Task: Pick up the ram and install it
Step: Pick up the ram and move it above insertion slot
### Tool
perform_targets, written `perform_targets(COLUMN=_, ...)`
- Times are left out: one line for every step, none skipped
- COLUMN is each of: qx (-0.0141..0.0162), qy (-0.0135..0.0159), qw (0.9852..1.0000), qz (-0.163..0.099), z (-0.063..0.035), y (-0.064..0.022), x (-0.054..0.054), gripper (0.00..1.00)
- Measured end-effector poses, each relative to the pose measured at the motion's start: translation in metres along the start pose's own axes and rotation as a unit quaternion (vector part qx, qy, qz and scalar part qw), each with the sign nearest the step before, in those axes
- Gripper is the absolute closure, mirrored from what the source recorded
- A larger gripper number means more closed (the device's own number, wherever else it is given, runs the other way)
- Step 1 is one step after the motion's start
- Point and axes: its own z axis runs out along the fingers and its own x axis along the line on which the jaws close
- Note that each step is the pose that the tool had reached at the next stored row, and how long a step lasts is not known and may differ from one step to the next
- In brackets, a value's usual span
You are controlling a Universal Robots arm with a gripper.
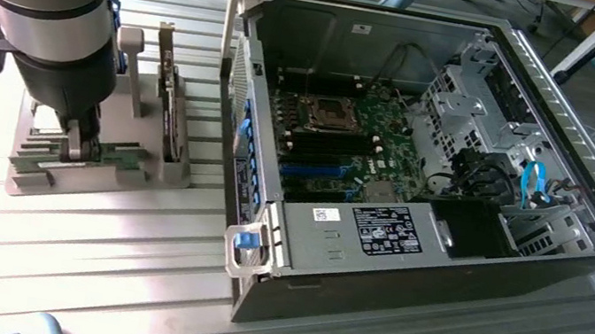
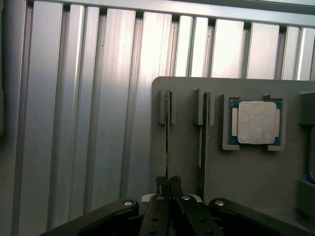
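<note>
The ram is a thin green stick standing on edge in a slot of the grey holder. My gripper is shut on the ram's upper edge, its dark fingers pinched together around the board. A second stick stands in the neighbouring slot, apart from the fingers. At the exterior view's left, my gripper reaches straight down onto the holder. The open computer case lies to the right of the holder, its motherboard showing dark memory slots.
A square silver processor chip rests in a recess of the holder. An expansion card with a metal bracket stands upright along the holder's right side. The case walls rise around the motherboard. Ribbed aluminium table surrounds everything.
</note>
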Motion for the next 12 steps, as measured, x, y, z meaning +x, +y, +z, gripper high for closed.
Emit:
perform_targets(qx=0.0, qy=0.0, qw=1.0, qz=0.0, z=-0.0017, y=0.0, x=0.0, gripper=0.88)
perform_targets(qx=0.0, qy=0.0, qw=1.0, qz=0.0, z=-0.0031, y=0.0001, x=0.0, gripper=0.88)
perform_targets(qx=0.0, qy=0.0, qw=1.0, qz=0.0, z=-0.0047, y=0.0001, x=0.0, gripper=0.88)
perform_targets(qx=0.0, qy=0.0, qw=1.0, qz=0.0, z=-0.0063, y=0.0001, x=0.0, gripper=0.88)
perform_targets(qx=0.0, qy=0.0, qw=1.0, qz=0.0, z=-0.008, y=0.0002, x=0.0, gripper=0.88)
perform_targets(qx=0.0, qy=0.0, qw=1.0, qz=0.0, z=-0.0098, y=0.0002, x=0.0, gripper=0.88)
perform_targets(qx=0.0, qy=0.0, qw=1.0, qz=0.0, z=-0.0114, y=0.0003, x=0.0, gripper=0.88)
perform_targets(qx=0.0, qy=0.0, qw=1.0, qz=0.0, z=-0.0129, y=0.0003, x=0.0, gripper=0.88)
perform_targets(qx=0.0, qy=0.0, qw=1.0, qz=0.0, z=-0.0149, y=0.0004, x=0.0, gripper=0.88)
perform_targets(qx=0.0, qy=0.0, qw=1.0, qz=0.0, z=-0.0166, y=0.0004, x=0.0, gripper=0.88)
perform_targets(qx=0.0, qy=0.0, qw=1.0, qz=0.0, z=-0.0186, y=0.0004, x=0.0, gripper=0.88)
perform_targets(qx=0.0, qy=0.0, qw=1.0, qz=0.0, z=-0.0204, y=0.0005, x=0.0, gripper=0.88)
